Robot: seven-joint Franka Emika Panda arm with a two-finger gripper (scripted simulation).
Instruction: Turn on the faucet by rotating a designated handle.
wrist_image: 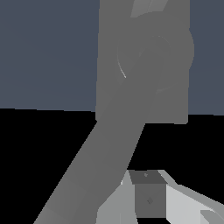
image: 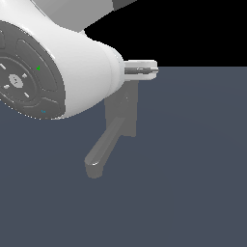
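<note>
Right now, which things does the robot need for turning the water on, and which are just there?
Needed:
- the faucet, grey, with its thick spout
- the gripper, seen only in part

Just there:
- the floor, bluish grey; nothing else lies about

The thin handle cannot be told apart clearly here.

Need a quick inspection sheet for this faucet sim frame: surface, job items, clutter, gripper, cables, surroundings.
Surface: plain dark blue-grey floor, no marks.
Faucet: matte grey, flat back plate upright; thick spout slants down toward the exterior view's left.
Handle: a pale bar at the frame edge above the hub in the wrist view may be it; cannot confirm. Hidden behind the arm in the exterior view.
Clutter: nothing seen.
Gripper: only one finger is visible in the wrist view, close beside the spout; whether the jaws are open or shut cannot be told, and no contact is confirmed.
Arm: large white link blocks the faucet's top.
Cables: nothing seen.
Surroundings: black backdrop only.
</note>
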